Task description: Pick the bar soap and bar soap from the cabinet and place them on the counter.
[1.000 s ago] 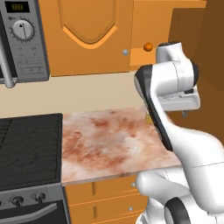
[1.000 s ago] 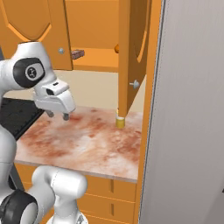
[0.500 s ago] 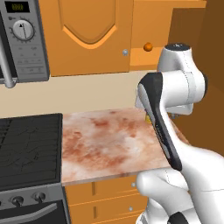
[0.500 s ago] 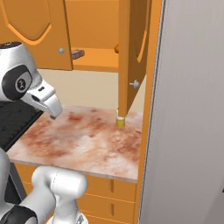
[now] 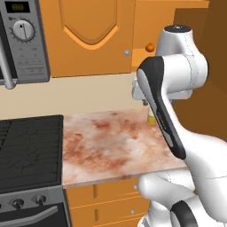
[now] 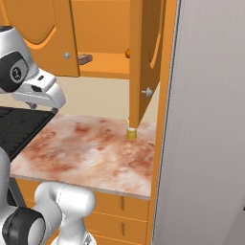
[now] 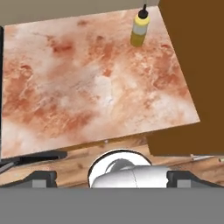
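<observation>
Nothing on the counter (image 5: 111, 146) yet apart from the yellow bottle (image 7: 139, 29) at the back, so I judge both soaps are to fetch. I can make out one soap (image 6: 84, 59) on the cabinet (image 6: 107, 67) shelf, a small pinkish-brown block sitting just past the edge of the left door. The second soap I can't pick out from here. There's an orange ball (image 5: 150, 46) further along that shelf, not my concern.

My gripper (image 6: 43, 103) is empty with its jaws spread wide, hanging over the left part of the counter, pointed down at the stone. The hand camera looks straight at the countertop and the bottle, not at the shelf.

So the soap sits above the gripper and off to its right, well apart, up on the shelf. I'd say the whole job is ahead of me: lift, turn toward the shelf, reach in.
</observation>
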You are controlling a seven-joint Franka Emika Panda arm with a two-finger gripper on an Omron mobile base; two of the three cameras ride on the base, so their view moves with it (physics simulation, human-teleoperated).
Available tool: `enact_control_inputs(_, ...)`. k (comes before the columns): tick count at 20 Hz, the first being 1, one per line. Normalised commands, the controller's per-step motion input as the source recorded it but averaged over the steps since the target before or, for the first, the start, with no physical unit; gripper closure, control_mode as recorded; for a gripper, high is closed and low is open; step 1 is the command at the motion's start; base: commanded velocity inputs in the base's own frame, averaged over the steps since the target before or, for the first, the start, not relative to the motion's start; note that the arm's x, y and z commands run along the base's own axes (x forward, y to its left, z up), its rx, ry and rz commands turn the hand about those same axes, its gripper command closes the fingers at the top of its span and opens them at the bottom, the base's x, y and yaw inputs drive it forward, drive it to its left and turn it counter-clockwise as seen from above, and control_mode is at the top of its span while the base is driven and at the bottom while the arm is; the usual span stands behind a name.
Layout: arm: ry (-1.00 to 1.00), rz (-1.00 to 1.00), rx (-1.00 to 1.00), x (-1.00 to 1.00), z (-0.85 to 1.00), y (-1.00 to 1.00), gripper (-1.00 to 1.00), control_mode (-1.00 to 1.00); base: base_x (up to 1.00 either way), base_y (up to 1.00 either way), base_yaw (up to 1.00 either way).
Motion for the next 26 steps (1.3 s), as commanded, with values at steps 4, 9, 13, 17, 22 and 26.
enact_control_inputs(4, -0.27, 0.07, -0.06, 0.08, 0.14, 0.13, -1.00, -1.00, 0.00, 0.00, 0.00)
enact_control_inputs(9, -0.35, 0.15, -0.01, 0.12, 0.10, 0.02, -1.00, -1.00, 0.00, 0.00, 0.00)
enact_control_inputs(13, -0.24, 0.09, -0.03, 0.17, 0.08, 0.07, -1.00, -1.00, 0.00, 0.00, 0.00)
enact_control_inputs(17, 0.01, 0.02, -0.08, 0.43, 0.25, 0.13, -1.00, -1.00, 0.00, 0.00, 0.00)
enact_control_inputs(22, 0.04, 0.00, -0.05, 0.60, 0.38, 0.08, -1.00, -1.00, 0.00, 0.00, 0.00)
enact_control_inputs(26, 0.02, -0.02, 0.04, 0.53, 0.07, 0.00, -1.00, -1.00, 0.00, 0.00, 0.00)
